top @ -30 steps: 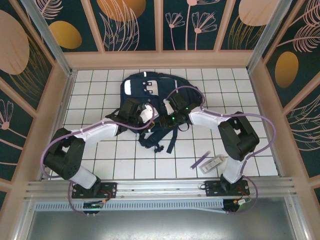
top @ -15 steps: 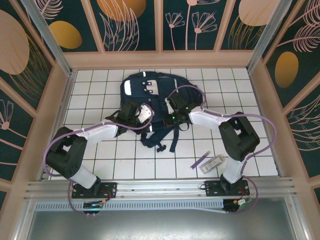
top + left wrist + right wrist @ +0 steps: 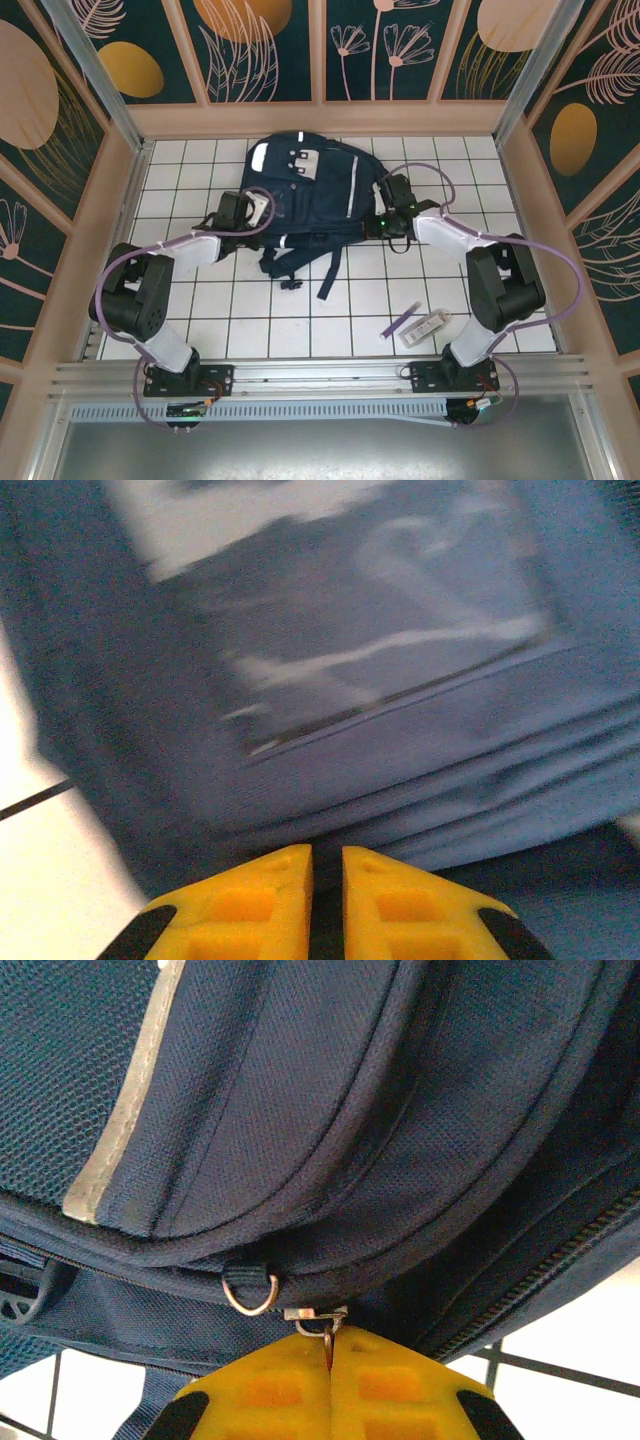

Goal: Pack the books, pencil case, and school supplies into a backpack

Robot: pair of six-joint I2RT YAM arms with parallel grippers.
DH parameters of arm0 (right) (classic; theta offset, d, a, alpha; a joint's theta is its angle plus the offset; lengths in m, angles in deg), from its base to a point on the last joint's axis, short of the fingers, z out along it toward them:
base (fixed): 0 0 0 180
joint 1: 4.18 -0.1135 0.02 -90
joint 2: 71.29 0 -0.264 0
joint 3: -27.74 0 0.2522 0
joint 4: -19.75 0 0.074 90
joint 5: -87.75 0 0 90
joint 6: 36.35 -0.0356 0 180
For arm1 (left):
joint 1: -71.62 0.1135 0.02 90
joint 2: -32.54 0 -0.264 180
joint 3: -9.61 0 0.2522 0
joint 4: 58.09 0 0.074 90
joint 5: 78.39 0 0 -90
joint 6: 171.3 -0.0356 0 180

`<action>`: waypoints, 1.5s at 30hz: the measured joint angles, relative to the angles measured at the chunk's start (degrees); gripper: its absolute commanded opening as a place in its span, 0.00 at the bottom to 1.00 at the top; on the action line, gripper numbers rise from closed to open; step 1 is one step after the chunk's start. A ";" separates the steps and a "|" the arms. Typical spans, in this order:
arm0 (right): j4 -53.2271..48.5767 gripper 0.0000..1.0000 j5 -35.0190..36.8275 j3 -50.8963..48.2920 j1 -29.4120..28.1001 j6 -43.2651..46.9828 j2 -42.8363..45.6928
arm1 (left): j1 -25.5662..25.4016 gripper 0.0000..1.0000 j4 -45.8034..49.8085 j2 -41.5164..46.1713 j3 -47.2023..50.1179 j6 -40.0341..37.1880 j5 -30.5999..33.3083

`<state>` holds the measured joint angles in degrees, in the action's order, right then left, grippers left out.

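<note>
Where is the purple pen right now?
In the top view, the pen lies on the near right part of the table, just left of a clear pack, near the right arm's base and well apart from the backpack.

Desk (image 3: 250, 330): white tile top w/ dark grid lines, beige frame (image 3: 320, 118) round it. Wall panels (image 3: 265, 50): dark teal, floral print, orange discs. Alu rail (image 3: 320, 375) along near edge.
</note>
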<state>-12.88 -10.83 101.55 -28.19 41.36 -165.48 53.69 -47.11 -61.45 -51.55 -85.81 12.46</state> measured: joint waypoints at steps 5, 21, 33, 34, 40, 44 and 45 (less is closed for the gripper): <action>-1.25 0.00 -0.81 0.00 0.81 2.64 0.83 | 8.81 0.24 -0.04 0.13 -0.48 3.82 -2.91; 3.50 0.00 -14.47 15.82 -15.58 3.41 -13.86 | 12.74 0.42 8.98 1.38 -16.35 36.54 -21.70; 5.11 0.00 -14.64 15.93 -16.61 3.50 -14.78 | 2.32 0.45 9.14 -4.24 -4.07 61.90 -18.80; 5.14 0.00 -14.23 15.89 -16.83 3.54 -14.78 | 2.38 0.45 9.29 -5.86 -5.07 62.51 -18.34; 7.37 0.00 -10.25 12.83 -17.07 4.63 -12.92 | 2.51 0.44 10.36 -10.49 -10.56 63.71 -17.16; 6.97 0.00 -5.84 8.26 -16.79 4.94 -8.83 | 4.04 0.42 9.16 -11.21 -10.78 64.70 -19.08; 6.82 0.00 -4.85 7.15 -16.55 4.92 -7.91 | 4.52 0.42 8.94 -11.23 -10.78 64.87 -19.06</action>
<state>-6.06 -15.68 108.70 -44.74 46.28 -173.39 58.21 -38.17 -72.69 -62.33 -20.94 -6.60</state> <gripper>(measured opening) 0.049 0.422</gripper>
